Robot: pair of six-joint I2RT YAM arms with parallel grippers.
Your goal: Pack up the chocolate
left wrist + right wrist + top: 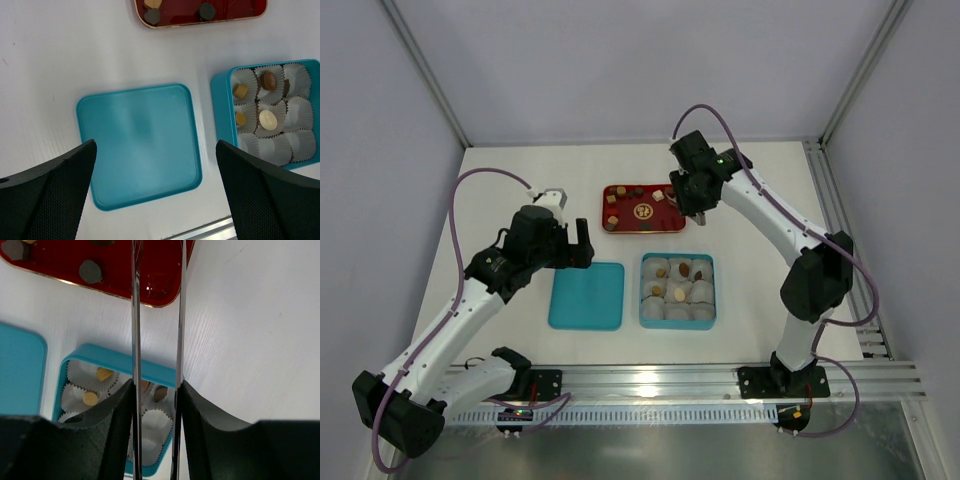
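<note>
Working the pick-and-place loop, roughly midway by my read: about five pieces of the chocolate [268, 120] sit in the paper cups [300, 142] of the teal box [222, 115], with the near row of cups empty. Half a dozen or so tray pieces [620, 190] lie loose on the red tray [665, 222]. The right gripper [699, 212] is over the tray's right end. Its thin blades run parallel with a narrow gap, but the tips go off the top of the wrist view and the overhead view hides them. Can't tell if it's pinching a piece or empty; nothing shows between the blades where they're visible. If empty, the next move is to centre the blades astride one piece, come down and close gently, since the pieces are tiny and would skid on the glossy tray. If loaded, it should carry to an empty cup and release low so the piece doesn't bounce out. The left gripper [156, 145] hovers above the teal lid [135, 125], fingers spread wide and holding nothing. The lid lies flat just beside the box, on its left. Lid placement looks like the last step, not due until the tray is cleared.
</note>
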